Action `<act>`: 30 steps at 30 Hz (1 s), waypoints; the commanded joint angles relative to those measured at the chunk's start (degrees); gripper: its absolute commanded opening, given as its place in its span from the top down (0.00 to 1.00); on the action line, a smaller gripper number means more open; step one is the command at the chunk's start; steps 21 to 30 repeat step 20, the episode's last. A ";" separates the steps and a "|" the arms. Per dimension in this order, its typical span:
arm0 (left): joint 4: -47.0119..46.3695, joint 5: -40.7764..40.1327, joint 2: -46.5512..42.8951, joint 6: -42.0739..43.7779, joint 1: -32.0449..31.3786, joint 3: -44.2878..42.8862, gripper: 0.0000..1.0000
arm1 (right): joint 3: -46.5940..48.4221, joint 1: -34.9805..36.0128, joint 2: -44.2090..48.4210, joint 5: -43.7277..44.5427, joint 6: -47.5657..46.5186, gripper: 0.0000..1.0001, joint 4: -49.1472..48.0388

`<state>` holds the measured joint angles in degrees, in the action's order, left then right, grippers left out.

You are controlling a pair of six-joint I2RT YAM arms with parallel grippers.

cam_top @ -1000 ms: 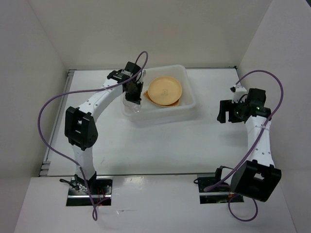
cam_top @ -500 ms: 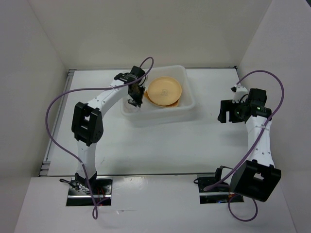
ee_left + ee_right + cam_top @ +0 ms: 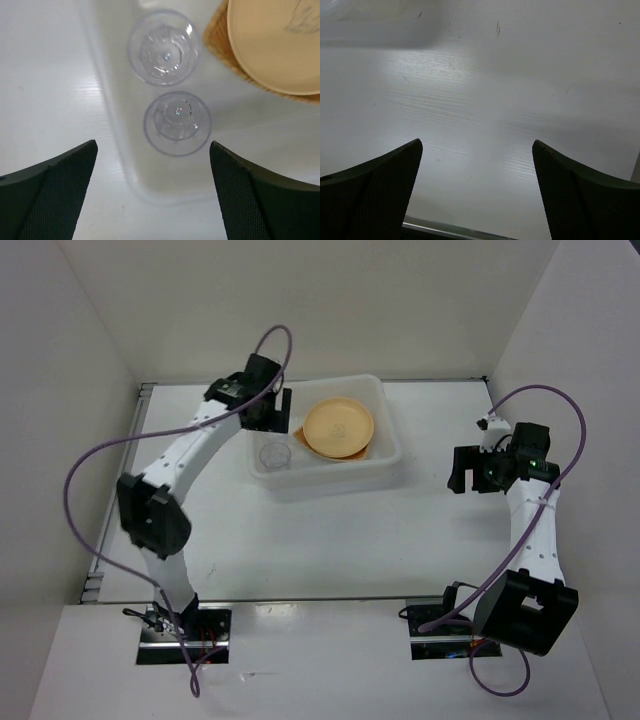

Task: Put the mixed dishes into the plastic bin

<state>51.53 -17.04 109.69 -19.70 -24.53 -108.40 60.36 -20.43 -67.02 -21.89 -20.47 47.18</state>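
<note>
The plastic bin stands at the middle back of the table. Inside it a round pale orange plate lies on a woven orange plate, whose edge pokes out from under it. Two clear cups stand upright side by side at the bin's left end, one showing from above. My left gripper hangs open above that end, both cups apart from its fingers. Over bare table to the right of the bin, my right gripper is open and holds nothing.
White walls close in the table on the left, back and right. A metal strip runs along the table's left edge. Purple cables loop off both arms. The bin's wall lies just under my left fingers.
My left gripper has opened and let go of a clear cup, which now stands in the bin. It has pulled up and back towards the left. The right arm has stayed put.
</note>
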 commanded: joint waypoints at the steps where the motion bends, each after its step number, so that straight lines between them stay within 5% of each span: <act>1: -12.08 -4.16 -20.53 -2.62 1.24 4.56 0.00 | -0.33 -0.40 0.14 -0.53 0.16 0.05 -1.56; 5: -27.78 -1.60 -43.17 -2.79 1.24 25.92 0.00 | -0.33 -0.40 0.14 -1.13 0.17 0.05 -1.56; 9: -26.67 -4.85 -52.46 -4.73 2.47 37.02 0.00 | -0.33 -0.93 0.14 -1.14 0.17 0.04 -1.56; 17: -26.12 -8.36 -65.47 -0.69 2.47 44.58 0.00 | -0.33 -0.93 -0.92 -1.66 -0.36 0.04 -1.56; 30: -24.47 -9.51 -66.10 -0.69 2.47 44.59 0.00 | -0.33 -0.93 -1.44 -1.14 -0.36 0.04 -1.56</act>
